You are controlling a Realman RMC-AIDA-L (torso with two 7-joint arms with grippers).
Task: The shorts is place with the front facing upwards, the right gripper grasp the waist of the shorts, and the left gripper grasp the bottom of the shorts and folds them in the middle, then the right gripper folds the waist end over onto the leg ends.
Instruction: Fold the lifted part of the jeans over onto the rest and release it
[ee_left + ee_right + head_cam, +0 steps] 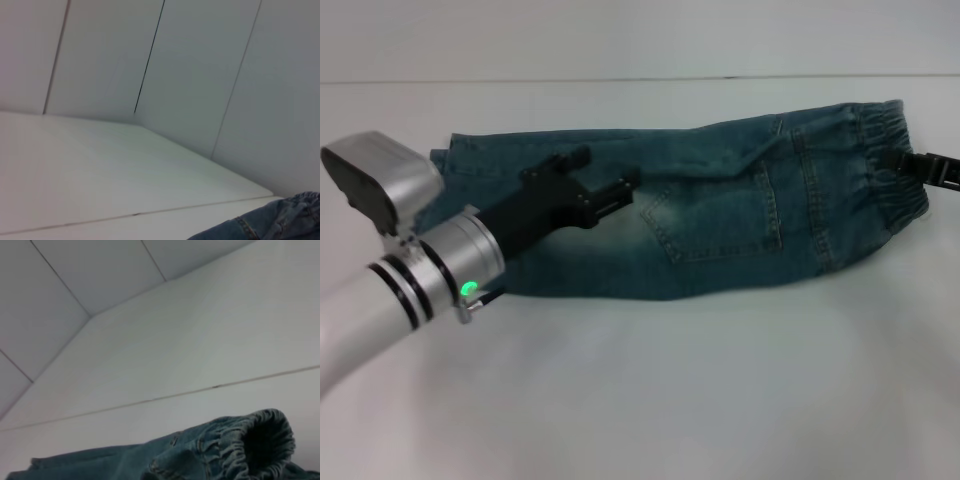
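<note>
The denim shorts point(720, 210) lay lengthwise across the white table point(650, 400), already folded in half along their middle so that one leg lay over the other and a back pocket point(720, 215) faced upward. The elasticated waist point(890, 170) pointed toward the robot's right and the leg ends point(470, 165) toward its left. The left claw point(610, 180) was held over the leg half of the garment, its black body reaching in from the silver wrist at the lower left of the head view; its two dark fingers point(618, 190) were spread apart with a gap between them and held nothing, and whether they touched the cloth could not be told. The right claw point(930, 170) appeared only as a dark tip at the right edge of the head view, meeting the gathered waistband at its outer edge; whether it was pressed together on the fabric or spread could not be told from any view. The left wrist view showed the table, the pale panelled wall point(200, 65) behind it and a corner of the denim point(270, 222). The right wrist view showed the puckered waist opening point(260, 440) close up, raised slightly above the table surface, with the rest of the denim trailing away beside it.
</note>
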